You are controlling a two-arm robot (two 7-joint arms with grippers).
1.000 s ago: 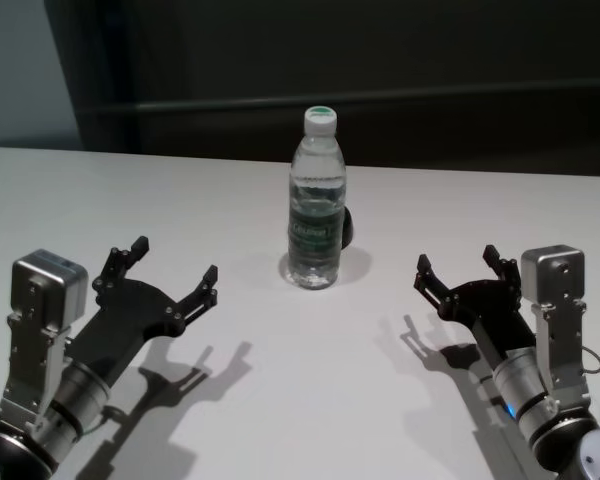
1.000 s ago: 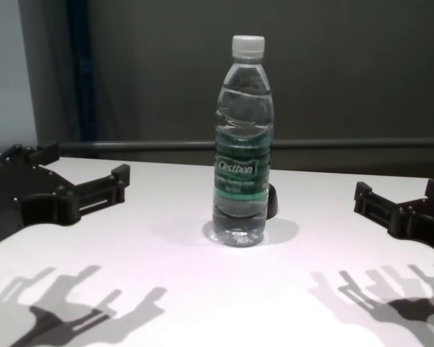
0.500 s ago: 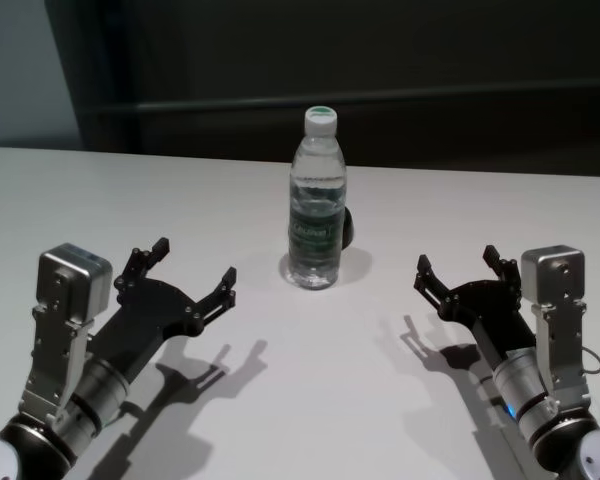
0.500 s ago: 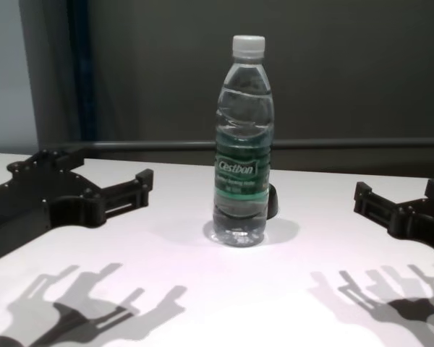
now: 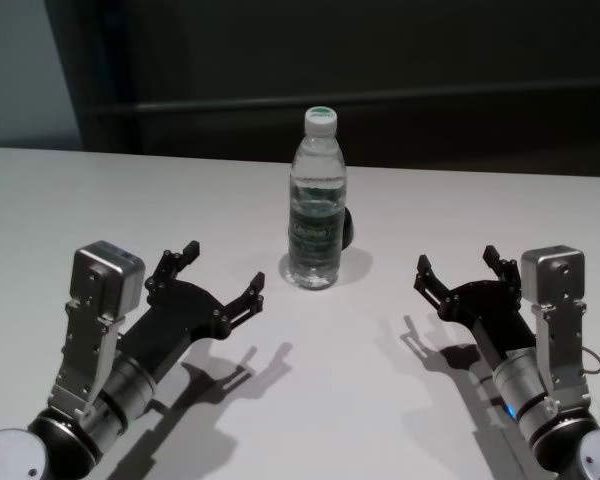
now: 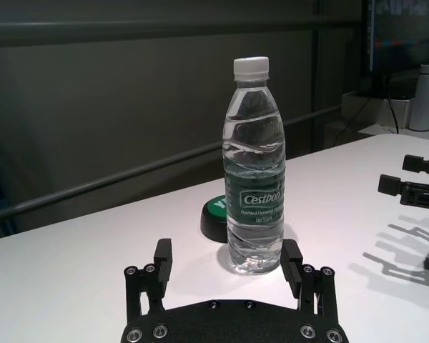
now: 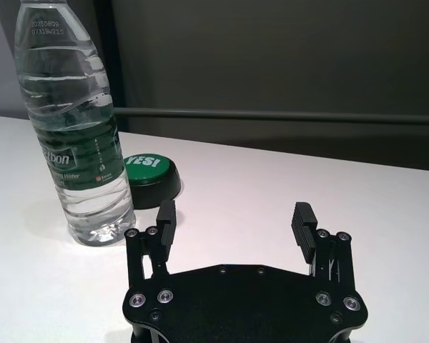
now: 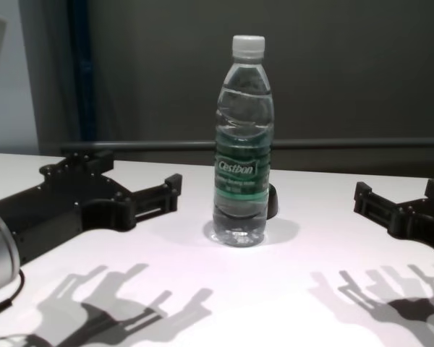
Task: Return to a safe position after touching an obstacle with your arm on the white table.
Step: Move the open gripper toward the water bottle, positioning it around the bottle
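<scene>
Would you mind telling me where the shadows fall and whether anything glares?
Head view: both grippers, left and right, cast hard dark shadows toward the robot on the table. Chest view: the same finger-shaped shadows; faint highlights on the bottle, no strong glare.

Left end effector [image 6: 229, 266], fingers spread, faces the upright bottle [image 6: 255, 171].

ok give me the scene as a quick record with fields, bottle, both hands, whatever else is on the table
bottle: water bottle, upright on the white table, cap on, green label band
left hand: left hand, open, low over the table, aimed at the bottle, not touching it
right hand: right hand, open, low over the table, off to the bottle's right, apart from it
other item: green button with a black base, just behind the bottle
</scene>
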